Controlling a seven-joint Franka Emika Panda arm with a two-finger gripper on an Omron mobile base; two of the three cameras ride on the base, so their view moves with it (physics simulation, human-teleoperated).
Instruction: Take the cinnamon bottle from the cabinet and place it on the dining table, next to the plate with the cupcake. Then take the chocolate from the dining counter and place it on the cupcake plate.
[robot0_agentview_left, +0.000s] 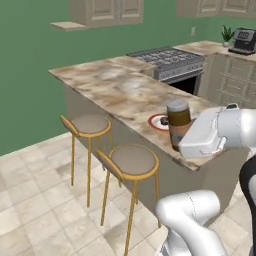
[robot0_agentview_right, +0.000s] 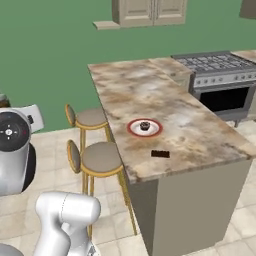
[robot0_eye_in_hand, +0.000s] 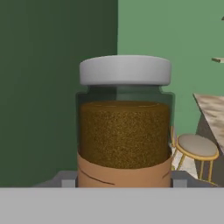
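Up in front of the hand camera sits the cinnamon bottle (robot0_eye_in_hand: 124, 122), standing straight with its grey lid on top. The gripper (robot0_eye_in_hand: 124, 183) is closed on the bottle's lower part, with one finger on each side of it, so the brown powder stays level and nothing can spill. From the left base view the bottle (robot0_agentview_left: 179, 124) is carried in the air by the white hand, in front of the near end of the dining counter (robot0_agentview_left: 125, 90). I think the robot holds it upright and a bit high so it can go over the counter edge without bumping.

On the counter lies the plate (robot0_agentview_right: 144, 128) with a red rim, and the small dark cupcake (robot0_agentview_right: 144, 125) sits in its middle. The chocolate (robot0_agentview_right: 160, 154) is a flat dark bar nearer the counter's end, close to the plate but not touching it. It has not been picked up yet.

Two stools (robot0_agentview_left: 131, 161) with gold legs stand beside the counter. The stove (robot0_agentview_left: 170, 61) is farther back. The stools and the counter edge are what the arm must not hit.
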